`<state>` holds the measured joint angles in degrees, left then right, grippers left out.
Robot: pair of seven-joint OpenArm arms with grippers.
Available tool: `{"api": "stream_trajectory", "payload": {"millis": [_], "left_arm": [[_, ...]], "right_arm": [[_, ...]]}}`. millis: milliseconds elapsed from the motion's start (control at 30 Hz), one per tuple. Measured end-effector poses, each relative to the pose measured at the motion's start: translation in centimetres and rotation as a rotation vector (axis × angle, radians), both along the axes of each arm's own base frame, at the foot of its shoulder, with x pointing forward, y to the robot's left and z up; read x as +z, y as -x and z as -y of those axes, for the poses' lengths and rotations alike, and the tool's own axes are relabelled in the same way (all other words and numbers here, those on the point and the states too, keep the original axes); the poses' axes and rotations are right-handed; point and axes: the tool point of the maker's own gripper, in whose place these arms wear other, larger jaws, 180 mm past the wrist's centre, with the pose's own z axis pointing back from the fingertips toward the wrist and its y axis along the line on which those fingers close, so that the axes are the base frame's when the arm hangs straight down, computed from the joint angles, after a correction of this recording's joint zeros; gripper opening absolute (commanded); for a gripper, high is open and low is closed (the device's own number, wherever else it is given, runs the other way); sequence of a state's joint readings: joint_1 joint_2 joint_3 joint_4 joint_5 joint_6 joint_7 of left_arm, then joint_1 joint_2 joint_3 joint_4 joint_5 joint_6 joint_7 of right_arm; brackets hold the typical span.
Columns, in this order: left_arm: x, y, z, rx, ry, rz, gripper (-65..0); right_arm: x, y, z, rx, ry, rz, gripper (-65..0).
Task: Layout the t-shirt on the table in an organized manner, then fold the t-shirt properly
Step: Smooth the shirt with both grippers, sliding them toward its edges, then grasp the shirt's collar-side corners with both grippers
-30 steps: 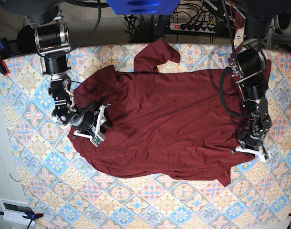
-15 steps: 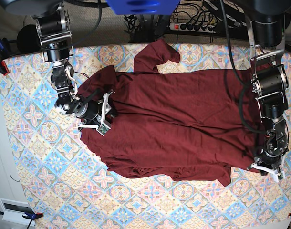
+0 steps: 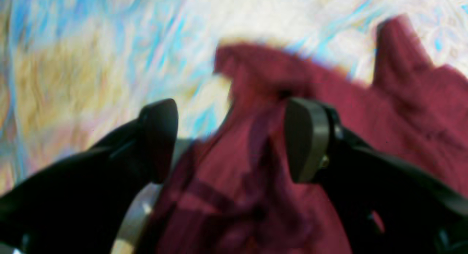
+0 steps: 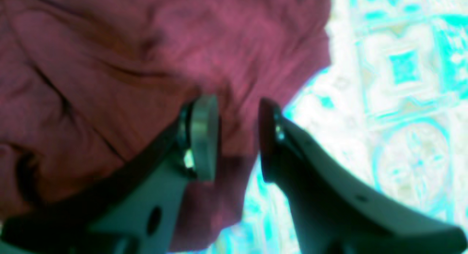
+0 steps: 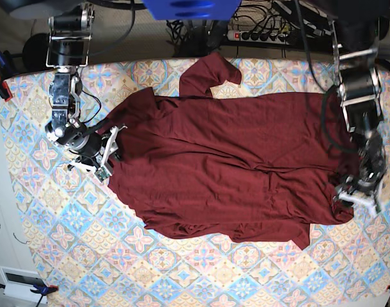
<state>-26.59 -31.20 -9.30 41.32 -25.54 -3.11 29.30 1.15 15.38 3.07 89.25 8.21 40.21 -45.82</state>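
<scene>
power strip (image 5: 262, 35), cables | blue clamp (image 5: 3, 64) | white box (image 5: 19, 281), maybe

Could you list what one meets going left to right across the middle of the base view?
Bare table → right claw at the garment's edge → t-shirt → left claw at its far edge → table again.

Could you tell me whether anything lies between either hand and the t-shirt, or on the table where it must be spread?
Nothing visible does. The left hand stands open right at the t-shirt, the right hand at its opposite edge. The table around it shows only patterned cloth.
</scene>
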Motion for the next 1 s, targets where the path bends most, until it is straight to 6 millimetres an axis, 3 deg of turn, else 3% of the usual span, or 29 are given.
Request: {"api": "stream_trajectory", "payload": {"millis": [133,200,333,467,600,800,867,1000], "left_arm": [[2.3,3.9,-2.2,0.048,0.04,0.04,-22.5],[2.9,5.1,-1.5,0.027,0.062,0.054,-22.5],[1.6,8.7,0.2,-0.012,0.099,-0.006,-22.5],[0.8,13.4,1.0,-0.037,0.101,-0.076,-22.5],[1.6,16.4,1.1,-0.041,0.101,-0.075,-22.5],[0.7,21.8,-0.2,-0.005,0.088,-0.17,-22.5],[0.3,22.8,-0.6,0.02,0.091,-0.183,-22.5],[-0.7,24.7,0.0,0.014,0.104,-0.221,-22.5]], "right_arm": [[-0.1,2.5,3.3,-0.08,0.068,-0.038,-45.1],[0.2,3.6,4.0,-0.093,0.108,-0.056,-42.5],[1.8,4.4,3.7,-0.085,0.134,-0.044,-38.7],[0.6,7.2,5.2,-0.113,0.195,-0.124,-38.6],[-0.5,8.6,4.9,-0.101,0.194,-0.165,-38.7],[-1.4,10.1,4.6,-0.092,0.178,-0.198,-38.7],[-1.8,10.5,4.8,-0.093,0.196,-0.217,-38.7],[-1.7,10.0,3.4,-0.058,0.173,-0.2,-38.7]]}}
